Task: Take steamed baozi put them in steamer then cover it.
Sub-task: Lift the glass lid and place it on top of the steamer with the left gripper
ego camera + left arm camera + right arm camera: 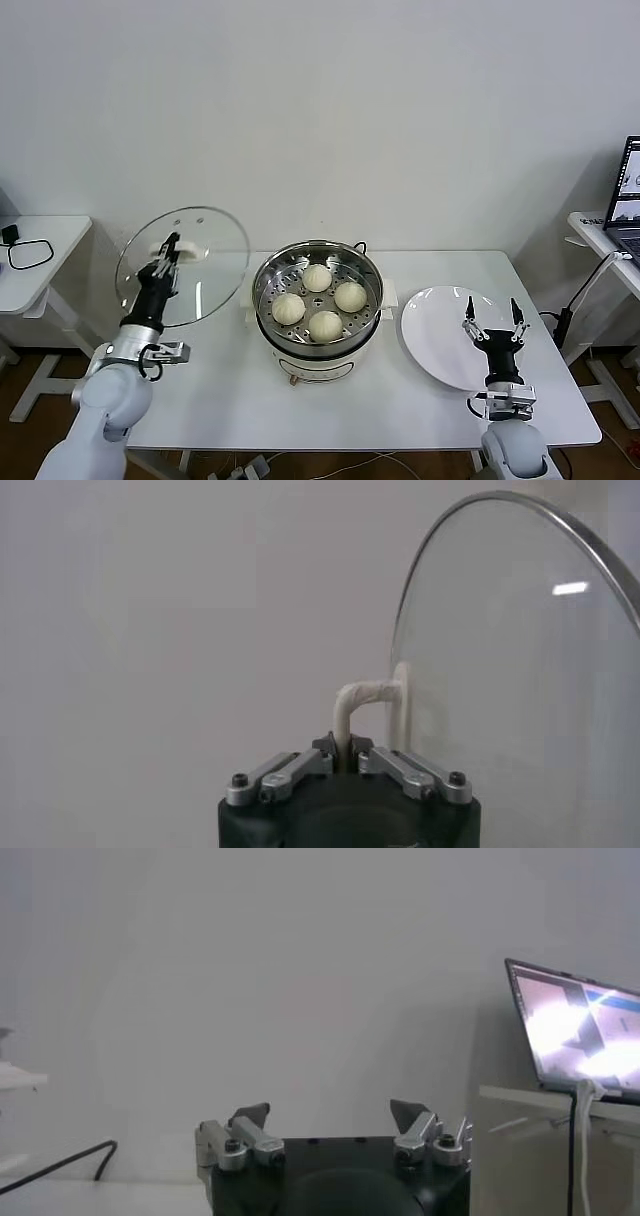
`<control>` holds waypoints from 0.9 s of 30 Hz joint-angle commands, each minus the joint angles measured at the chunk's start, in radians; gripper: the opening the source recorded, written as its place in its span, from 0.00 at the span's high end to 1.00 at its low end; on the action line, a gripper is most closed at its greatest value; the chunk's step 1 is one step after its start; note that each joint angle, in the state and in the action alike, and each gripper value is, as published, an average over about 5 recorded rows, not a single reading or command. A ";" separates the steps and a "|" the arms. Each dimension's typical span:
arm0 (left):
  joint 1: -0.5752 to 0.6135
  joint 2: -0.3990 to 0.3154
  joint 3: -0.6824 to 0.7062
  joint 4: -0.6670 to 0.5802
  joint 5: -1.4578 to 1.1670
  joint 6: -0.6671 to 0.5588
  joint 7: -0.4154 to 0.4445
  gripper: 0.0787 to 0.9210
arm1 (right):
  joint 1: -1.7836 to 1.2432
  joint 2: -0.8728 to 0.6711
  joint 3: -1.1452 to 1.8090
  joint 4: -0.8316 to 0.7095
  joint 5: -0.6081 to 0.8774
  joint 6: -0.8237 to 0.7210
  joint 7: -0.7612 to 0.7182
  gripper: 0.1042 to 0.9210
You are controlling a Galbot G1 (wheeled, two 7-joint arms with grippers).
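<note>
White table (220,400): four baozi (317,277) inside steamer (318,345) (uncovered); left gripper (167,250) clamped on glass cover (205,262) handle; right gripper (492,312) spread wide, empty, above plate (430,330).

Both arms are rounded white shells ending in slim black wrists. A silver metal bracket with looped black cable rings each wrist. The left gripper (170,246) and right gripper (492,312) share a black housing, silver linkage bars fixed with dark round screws, and narrow black pointed fingers (250,1116). In the wrist views the housing shows matte black with small holes.
</note>
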 commanded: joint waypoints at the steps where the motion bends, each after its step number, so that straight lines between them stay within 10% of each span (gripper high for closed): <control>1: -0.054 -0.056 0.273 -0.243 0.075 0.167 0.167 0.87 | 0.000 0.001 0.007 0.010 0.003 -0.006 -0.002 0.12; 14: -0.250 -0.242 0.538 0.017 0.294 0.316 0.345 0.87 | 0.032 0.011 0.003 -0.023 -0.016 -0.057 -0.007 0.12; 27: -0.203 -0.323 0.534 0.075 0.388 0.324 0.356 0.87 | 0.048 0.040 -0.008 -0.061 -0.025 -0.044 -0.012 0.12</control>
